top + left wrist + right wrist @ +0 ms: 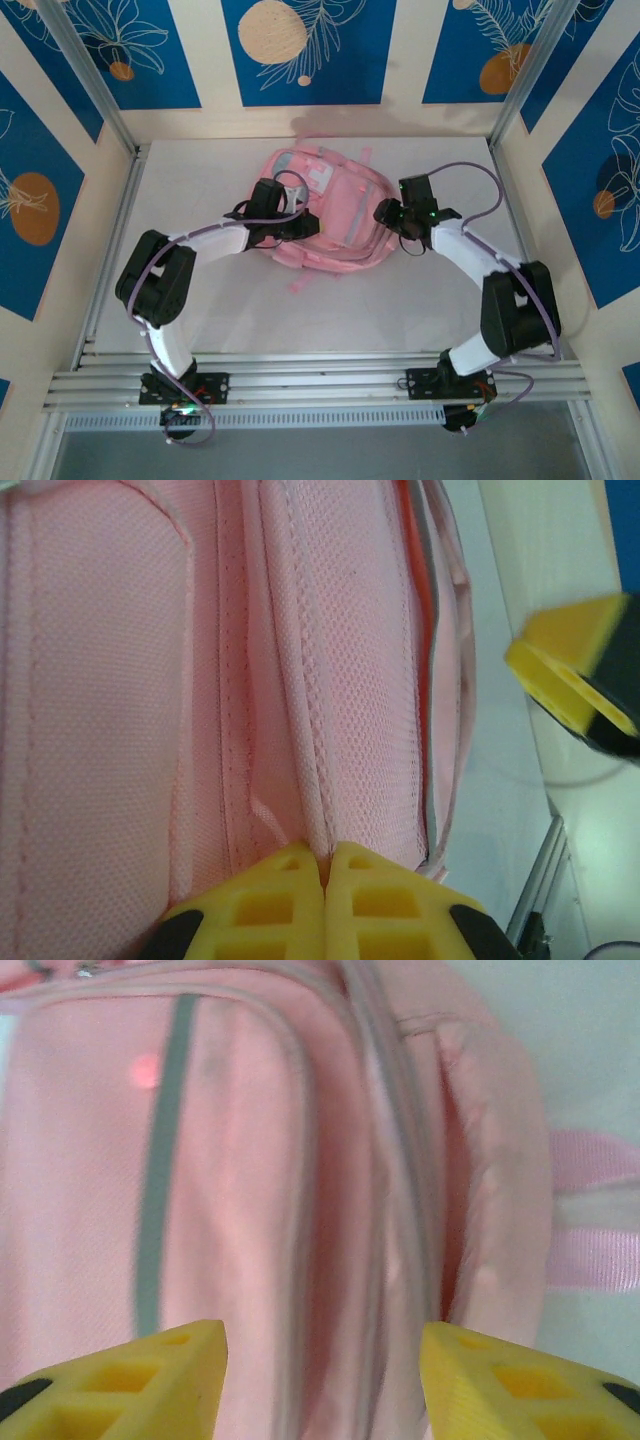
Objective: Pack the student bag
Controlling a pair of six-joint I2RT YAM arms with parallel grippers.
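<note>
The student bag (335, 215), a soft pink backpack with grey-blue trim and a white patch, lies in the middle of the white table. My left gripper (300, 225) sits at the bag's left side. In the left wrist view its yellow fingers (325, 865) are shut on a raised pink seam of the bag (200, 680). My right gripper (385, 215) hangs over the bag's right side. The right wrist view is blurred; there it (322, 1360) stands open, with the bag's zip edge and pink fabric (250, 1160) between its tips but not gripped.
A pink strap (590, 1210) trails off the bag onto the table, and another strap end (300, 282) lies toward the near edge. Aluminium posts (525, 70) and side walls frame the table. Rails (320, 380) run along the front by the arm bases.
</note>
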